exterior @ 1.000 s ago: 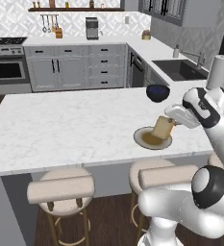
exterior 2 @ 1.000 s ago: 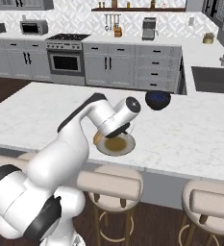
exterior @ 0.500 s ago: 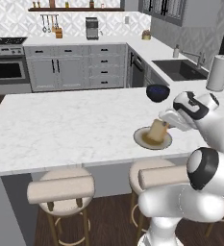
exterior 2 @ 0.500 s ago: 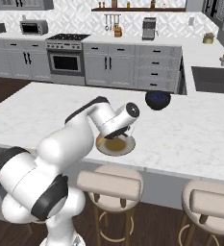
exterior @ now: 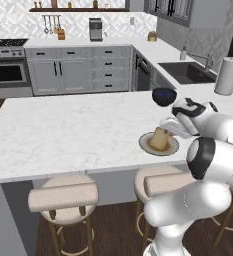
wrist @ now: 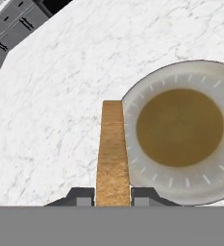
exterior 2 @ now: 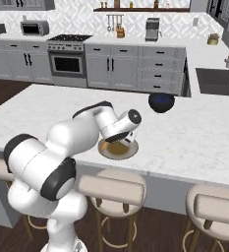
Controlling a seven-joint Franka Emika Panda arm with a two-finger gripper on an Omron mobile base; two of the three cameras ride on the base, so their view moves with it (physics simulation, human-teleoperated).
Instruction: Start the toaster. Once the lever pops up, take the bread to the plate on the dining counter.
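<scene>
My gripper (wrist: 112, 198) is shut on the bread (wrist: 112, 149), a golden-tan slice seen edge-on between the two fingertips (wrist: 84, 197). The slice hangs upright just above the left rim of the round brownish-grey plate (wrist: 214, 77). In the left base view the bread (exterior: 159, 138) stands tilted over the plate (exterior: 147, 146) on the white marble dining counter (exterior: 63, 130), with the gripper (exterior: 168, 130) holding it from the right. In the right base view the arm covers only the back of the plate (exterior 2: 130, 150). The toaster is at the far left of that view, on the back counter.
A dark blue bowl (exterior: 164, 96) sits on the counter just behind the plate. Round cushioned stools (exterior: 63, 196) line the near edge. A paper towel roll (exterior: 225, 76) and a sink (exterior: 188, 71) lie at the right, cabinets and a stove at the back.
The gripper has carried the bread slightly left and down, closer to the plate. The arm's lower links have swung round; bowl and plate have not moved.
</scene>
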